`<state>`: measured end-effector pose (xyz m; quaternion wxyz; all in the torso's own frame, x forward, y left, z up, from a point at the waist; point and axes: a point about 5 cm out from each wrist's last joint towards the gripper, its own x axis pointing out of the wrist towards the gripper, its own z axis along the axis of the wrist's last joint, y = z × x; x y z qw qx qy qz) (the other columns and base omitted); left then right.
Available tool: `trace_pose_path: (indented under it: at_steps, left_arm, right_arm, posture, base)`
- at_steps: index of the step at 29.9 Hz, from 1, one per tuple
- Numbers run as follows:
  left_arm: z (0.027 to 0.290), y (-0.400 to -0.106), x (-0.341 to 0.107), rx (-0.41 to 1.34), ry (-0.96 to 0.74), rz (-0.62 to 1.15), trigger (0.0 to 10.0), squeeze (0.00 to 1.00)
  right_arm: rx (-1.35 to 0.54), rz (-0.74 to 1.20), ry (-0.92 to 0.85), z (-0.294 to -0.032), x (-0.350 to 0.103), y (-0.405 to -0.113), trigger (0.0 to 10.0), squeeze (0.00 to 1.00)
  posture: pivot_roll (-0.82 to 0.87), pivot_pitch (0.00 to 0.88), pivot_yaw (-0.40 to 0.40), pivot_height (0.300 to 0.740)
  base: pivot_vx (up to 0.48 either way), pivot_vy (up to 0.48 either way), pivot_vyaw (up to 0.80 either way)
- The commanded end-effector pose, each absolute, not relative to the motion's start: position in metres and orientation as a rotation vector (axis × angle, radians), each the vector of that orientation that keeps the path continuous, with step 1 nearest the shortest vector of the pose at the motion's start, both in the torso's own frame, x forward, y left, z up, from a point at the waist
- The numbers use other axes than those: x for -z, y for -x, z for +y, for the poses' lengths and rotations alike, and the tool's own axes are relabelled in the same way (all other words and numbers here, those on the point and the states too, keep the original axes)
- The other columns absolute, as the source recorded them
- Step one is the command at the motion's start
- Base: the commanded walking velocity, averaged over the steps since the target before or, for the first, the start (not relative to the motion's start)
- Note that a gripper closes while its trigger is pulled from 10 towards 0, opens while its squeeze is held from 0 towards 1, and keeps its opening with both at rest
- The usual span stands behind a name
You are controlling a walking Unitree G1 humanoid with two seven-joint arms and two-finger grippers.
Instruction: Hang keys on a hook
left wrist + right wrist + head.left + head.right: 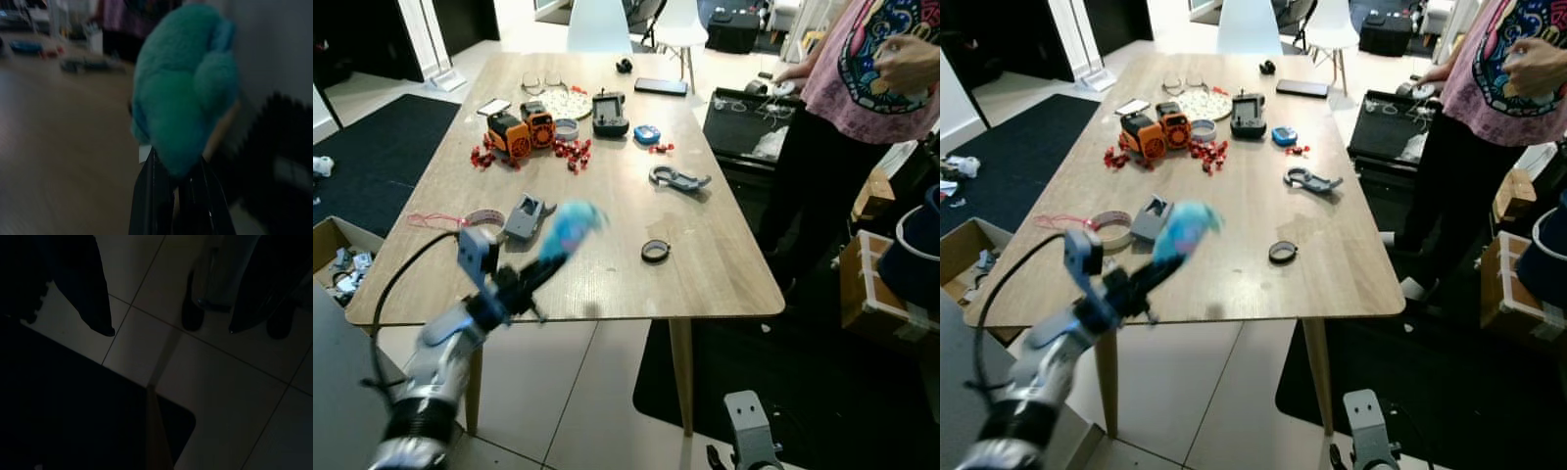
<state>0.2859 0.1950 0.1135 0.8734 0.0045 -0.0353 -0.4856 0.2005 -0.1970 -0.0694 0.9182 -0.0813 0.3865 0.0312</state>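
My left gripper (546, 262) is raised over the front edge of the wooden table (724, 284). It is shut on the base of a fluffy blue-green keychain plush toy (574, 225). In the left wrist view the plush toy (183, 98) sits on top of the two black fingers (149, 200), which pinch it from below. Any keys on it are hidden. A grey hook-shaped piece (677, 178) lies on the table to the right of the middle. My right gripper (171, 332) hangs low over the tiled floor, open and holding nothing.
The table holds an orange toy (521, 132), red bits (573, 152), a tape roll (484, 220), a grey gadget (527, 215), a black ring (655, 251) and a controller (610, 114). A person (862, 88) stands at the right. A cardboard box (337, 257) sits on the floor at the left.
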Motion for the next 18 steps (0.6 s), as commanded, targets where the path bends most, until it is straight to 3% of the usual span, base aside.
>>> trace_pose_path:
  at_steps: [1, 4, 5, 7, 12, 18]
  left_arm:
    - [0.200, -0.272, -0.105, 1.119, -0.127, -0.006, 0.0, 0.00]
    - [0.203, -0.262, -0.097, 1.169, -0.170, 0.047, 0.0, 0.00]
    - [0.214, -0.243, -0.079, 1.253, -0.239, 0.182, 0.0, 0.00]
    - [0.218, -0.236, -0.072, 1.275, -0.265, 0.230, 0.0, 0.00]
    - [0.229, -0.221, -0.052, 1.231, -0.249, 0.323, 0.0, 0.00]
    - [0.234, -0.206, -0.015, 0.893, -0.163, 0.338, 0.0, 0.00]
  right_arm:
    - [-0.067, 0.814, 0.171, -0.198, 0.072, -0.195, 10.0, 0.00]
    - [-0.067, 0.814, 0.171, -0.198, 0.072, -0.195, 10.0, 0.00]
    - [-0.067, 0.816, 0.171, -0.198, 0.072, -0.195, 10.0, 0.00]
    - [-0.067, 0.817, 0.171, -0.198, 0.072, -0.195, 10.0, 0.00]
    - [-0.068, 0.819, 0.171, -0.198, 0.073, -0.194, 10.0, 0.00]
    - [-0.063, 0.824, 0.163, -0.197, 0.074, -0.193, 10.0, 0.00]
  posture:
    - [0.02, 0.099, -0.022, 0.740]
    - [0.01, 0.098, -0.023, 0.740]
    - [0.02, 0.099, -0.025, 0.740]
    - [0.02, 0.099, -0.025, 0.740]
    - [0.02, 0.096, -0.023, 0.740]
    - [0.02, 0.087, -0.013, 0.740]
  base:
    - [0.000, 0.000, 0.00]
    - [0.000, 0.000, 0.00]
    - [0.000, 0.000, 0.00]
    - [0.000, 0.000, 0.00]
    - [0.000, 0.000, 0.00]
    - [0.000, 0.000, 0.00]
